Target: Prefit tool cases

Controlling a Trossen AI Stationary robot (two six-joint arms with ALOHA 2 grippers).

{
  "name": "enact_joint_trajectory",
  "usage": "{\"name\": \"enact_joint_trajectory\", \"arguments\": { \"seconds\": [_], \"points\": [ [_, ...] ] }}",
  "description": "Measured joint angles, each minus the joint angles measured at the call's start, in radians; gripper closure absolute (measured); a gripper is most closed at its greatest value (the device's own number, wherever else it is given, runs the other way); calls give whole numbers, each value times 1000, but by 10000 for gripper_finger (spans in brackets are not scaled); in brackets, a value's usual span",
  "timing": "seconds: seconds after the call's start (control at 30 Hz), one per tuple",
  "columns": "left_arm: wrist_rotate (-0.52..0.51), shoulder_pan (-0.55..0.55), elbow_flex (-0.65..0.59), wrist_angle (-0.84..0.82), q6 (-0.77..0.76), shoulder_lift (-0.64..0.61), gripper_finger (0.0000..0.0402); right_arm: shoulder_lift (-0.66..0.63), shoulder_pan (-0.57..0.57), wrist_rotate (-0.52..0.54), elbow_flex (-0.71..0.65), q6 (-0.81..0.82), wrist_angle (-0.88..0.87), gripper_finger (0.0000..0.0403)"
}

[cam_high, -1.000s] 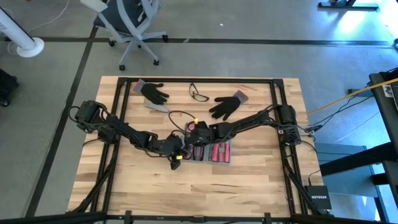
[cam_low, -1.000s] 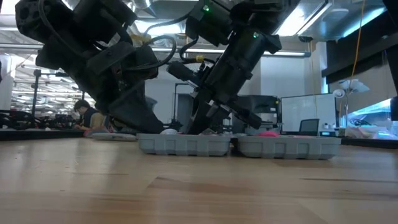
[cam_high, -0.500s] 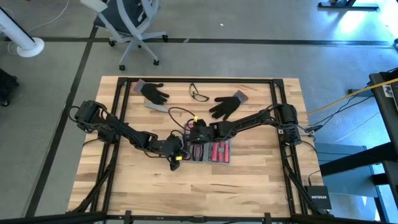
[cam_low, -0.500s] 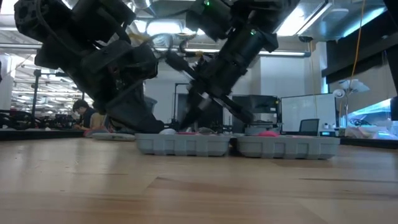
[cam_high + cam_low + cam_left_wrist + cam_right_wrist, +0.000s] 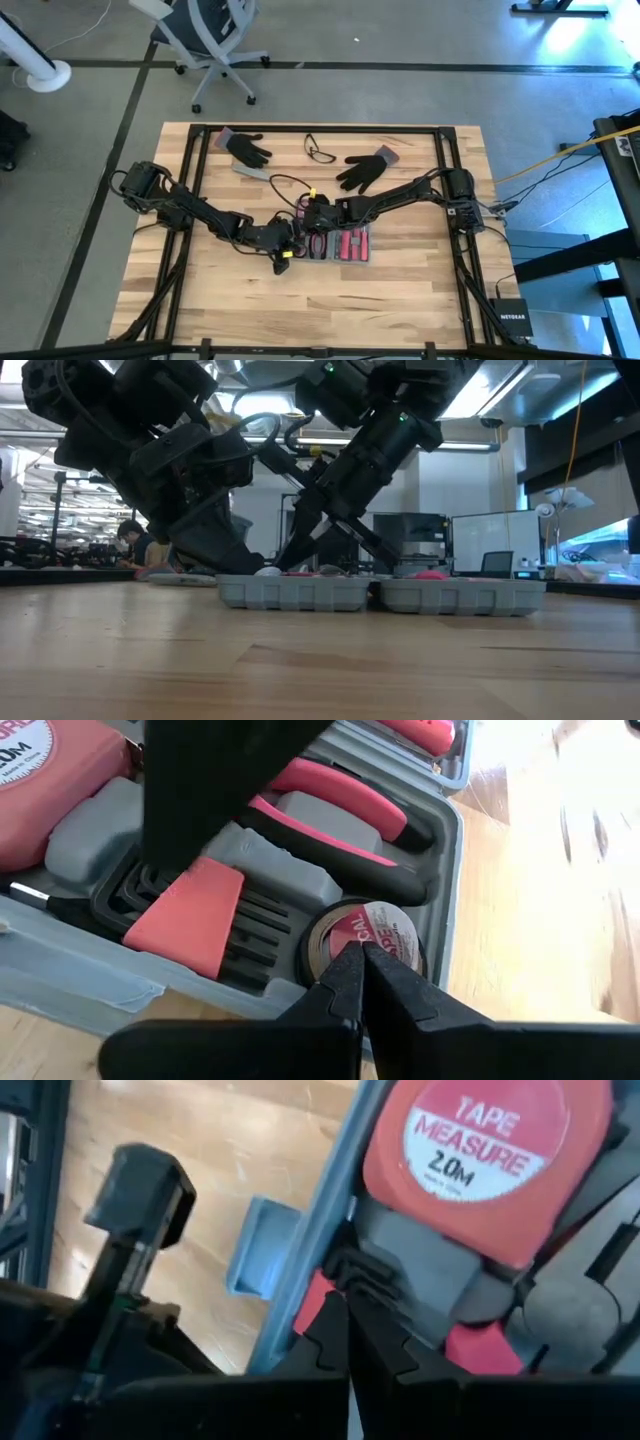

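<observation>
Case [image 5: 338, 243] laid open on worktop [image 5: 400, 300] for seating | left end effector [image 5: 360, 960] closed empty over tape roll [image 5: 365, 935] | right end effector [image 5: 345, 1305] closed empty by tape measure [image 5: 490, 1160].

So the tool case [image 5: 338, 243] sits open pretty much dead centre on the table [image 5: 400, 300]. Left gripper [image 5: 293, 240] is at its 9 o'clock edge, right gripper [image 5: 311, 216] over its 11 o'clock corner. Up at 12 o'clock there's a pair of glasses [image 5: 320, 150], with one glove [image 5: 247, 149] at 11 and another glove [image 5: 363, 170] at 1. Inside the case, a tape roll [image 5: 362, 937] lies beside the pliers [image 5: 340, 815].
</observation>
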Motion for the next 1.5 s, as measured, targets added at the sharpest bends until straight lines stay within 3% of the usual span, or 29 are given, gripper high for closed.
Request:
{"name": "enact_joint_trajectory", "arguments": {
  "seconds": [0.33, 0.77, 1.0, 1.3, 1.5],
  "points": [
    [-3, 2, -1, -8, -21, 0, 401, 84, 5, -43, 7, -7, 13, 403],
    [-1, 25, 0, -5, -19, 1, 401, -4, -12, -40, -3, -68, 6, 403],
    [-3, 24, 0, -5, -19, 1, 401, -4, 17, -31, -2, -45, 31, 403],
    [-8, 21, -5, -22, -31, -1, 401, 87, 19, -36, 3, -40, 69, 403],
    [4, 31, -4, -24, -33, -1, 401, 54, 2, -63, 2, -80, 56, 403]
  ]
}}
